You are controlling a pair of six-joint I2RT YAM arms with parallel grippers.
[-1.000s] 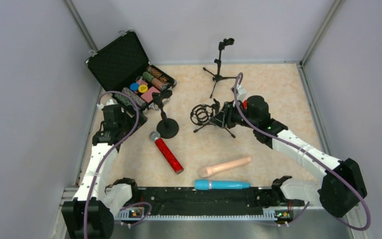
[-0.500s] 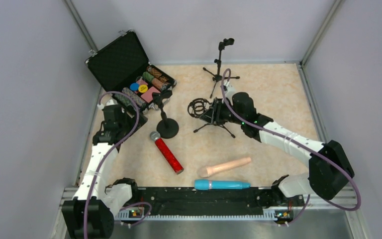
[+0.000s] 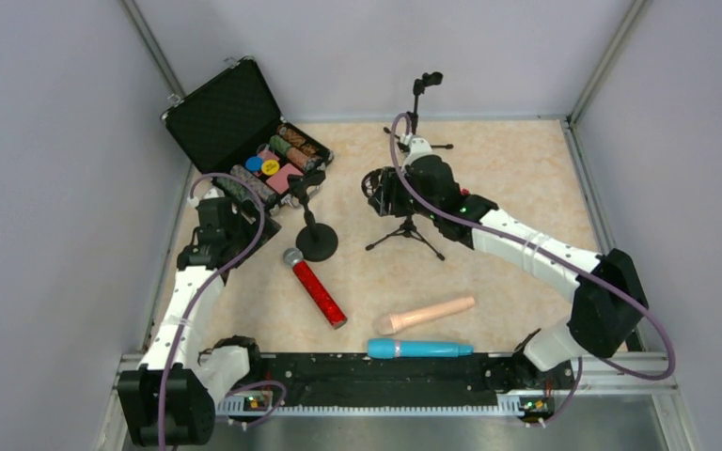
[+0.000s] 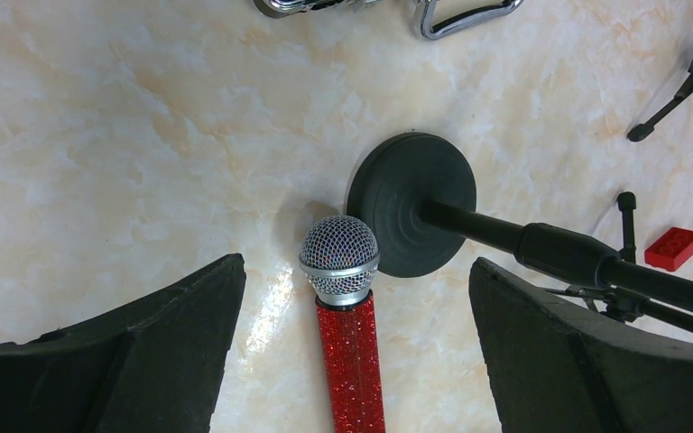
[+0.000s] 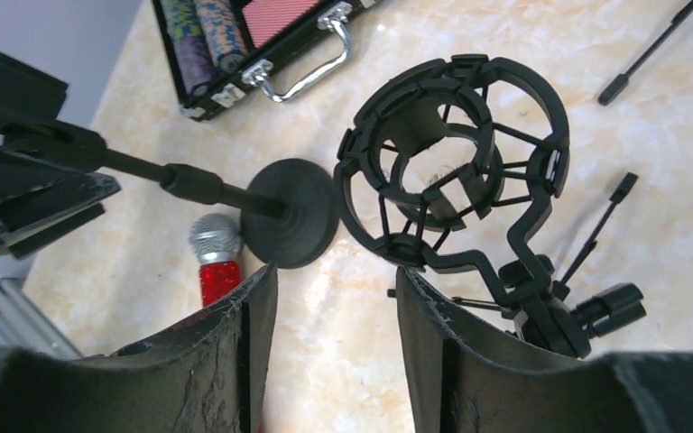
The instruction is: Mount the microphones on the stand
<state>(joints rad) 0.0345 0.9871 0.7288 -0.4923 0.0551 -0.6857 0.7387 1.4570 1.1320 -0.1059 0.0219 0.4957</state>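
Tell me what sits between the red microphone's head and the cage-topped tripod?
A black stand's round base, clearest in the top view.

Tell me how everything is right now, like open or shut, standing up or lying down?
Case: open.
Red microphone: lying flat, unattached.
Beige microphone: lying flat, unattached.
Blue microphone: lying flat, unattached.
Round-base stand: upright, empty.
Ring-mount tripod stand: upright, empty.
Back tripod stand: upright, empty.
Left gripper: open, over the red microphone.
Right gripper: open, holding nothing.

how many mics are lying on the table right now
3. The red glitter microphone lies by the round-base stand, the beige microphone to its right, and the cyan microphone just below the beige in the top view. None appears hidden.
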